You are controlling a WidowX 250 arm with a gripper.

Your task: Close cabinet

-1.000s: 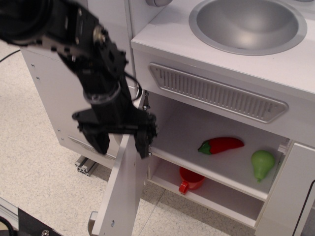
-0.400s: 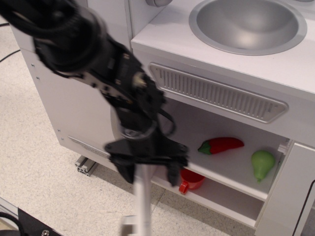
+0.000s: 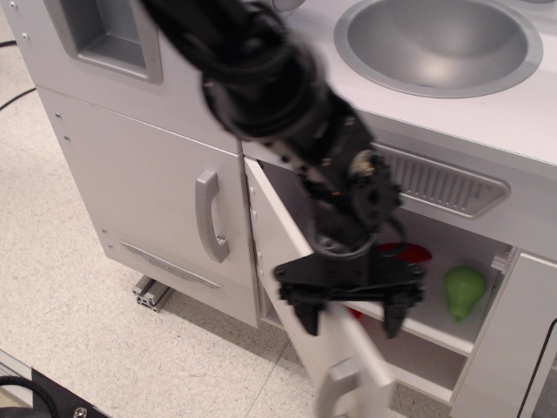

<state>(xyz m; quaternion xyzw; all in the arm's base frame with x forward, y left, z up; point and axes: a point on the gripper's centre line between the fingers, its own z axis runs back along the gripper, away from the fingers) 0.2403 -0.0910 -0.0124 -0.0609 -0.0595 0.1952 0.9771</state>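
The cabinet (image 3: 435, 300) is the white compartment under the sink, with one inner shelf. Its flat white door (image 3: 300, 261) is hinged at the left and stands partly swung in, blurred, with its grey bar handle (image 3: 329, 390) at the lower free edge. My black gripper (image 3: 350, 309) is open, its two fingers pointing down on either side of the door's top edge, against the door's outer face. On the shelf lie a red pepper (image 3: 409, 252), mostly hidden behind my wrist, and a green pear (image 3: 464, 286).
A taller white door with a curved grey handle (image 3: 209, 213) is to the left. A narrow white door panel (image 3: 509, 348) stands at the right. A metal sink (image 3: 439, 39) sits on top, with a grey vent grille (image 3: 444, 183) below it. Speckled floor lies in front.
My arm has swept right and pushed the door with it, from wide open towards the cabinet. The red cup on the lower level is now hidden behind the door and gripper.
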